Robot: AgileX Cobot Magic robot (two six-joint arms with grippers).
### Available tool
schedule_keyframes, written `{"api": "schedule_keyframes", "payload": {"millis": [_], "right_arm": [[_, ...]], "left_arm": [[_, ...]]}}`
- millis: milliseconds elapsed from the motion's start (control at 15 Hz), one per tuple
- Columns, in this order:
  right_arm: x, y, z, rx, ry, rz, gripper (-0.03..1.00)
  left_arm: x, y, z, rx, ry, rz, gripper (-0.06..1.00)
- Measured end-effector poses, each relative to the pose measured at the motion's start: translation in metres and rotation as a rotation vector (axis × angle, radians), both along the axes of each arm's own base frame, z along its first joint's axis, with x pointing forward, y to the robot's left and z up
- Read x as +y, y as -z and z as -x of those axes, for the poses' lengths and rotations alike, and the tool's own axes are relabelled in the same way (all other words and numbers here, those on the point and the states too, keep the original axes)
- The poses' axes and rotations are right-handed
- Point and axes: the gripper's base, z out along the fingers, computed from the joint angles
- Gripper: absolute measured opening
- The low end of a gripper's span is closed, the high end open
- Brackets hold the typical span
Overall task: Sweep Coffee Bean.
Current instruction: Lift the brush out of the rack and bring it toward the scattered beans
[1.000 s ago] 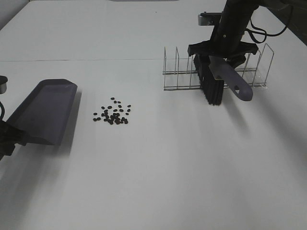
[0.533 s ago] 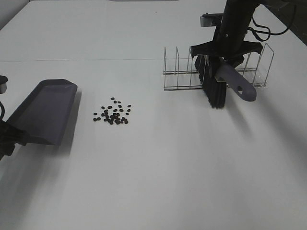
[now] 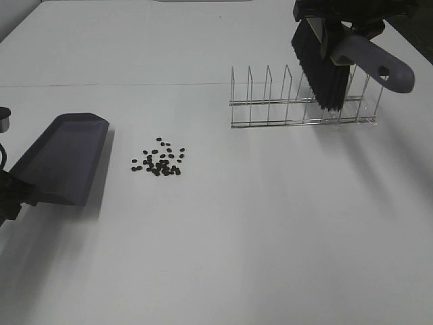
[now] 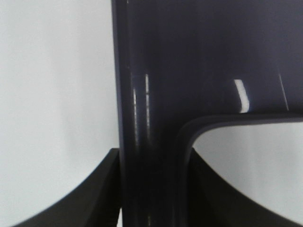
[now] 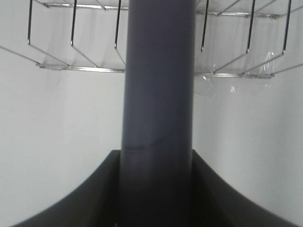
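Note:
The coffee beans (image 3: 160, 161) lie in a small loose cluster on the white table, left of centre. The grey-purple dustpan (image 3: 64, 157) rests tilted to their left, its open lip toward them. My left gripper (image 3: 5, 198) at the table's left edge is shut on the dustpan's handle (image 4: 151, 142). My right gripper (image 3: 342, 9) at the top right is shut on the brush handle (image 5: 158, 94). It holds the brush (image 3: 323, 68) in the air above the wire rack (image 3: 298, 108), bristles down. The brush is far right of the beans.
The wire rack with several upright dividers stands at the back right of the table and also shows in the right wrist view (image 5: 71, 56). A faint seam (image 3: 115, 84) runs across the table behind the dustpan.
My right gripper has lifted the brush up and to the right, out of the rack's slots. The dustpan, the beans and my left gripper have not moved.

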Motion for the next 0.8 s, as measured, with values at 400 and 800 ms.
{"api": "schedule_keyframes", "payload": {"millis": [400, 800], "right_arm": [[0.023, -0.018, 0.082, 0.004, -0.087, 0.102, 0.37], [0.086, 0.021, 0.118, 0.016, -0.270, 0.131, 0.37]], "left_arm": [[0.001, 0.000, 0.001, 0.007, 0.020, -0.021, 0.34], [0.003, -0.002, -0.002, 0.001, 0.055, -0.058, 0.34]]}}
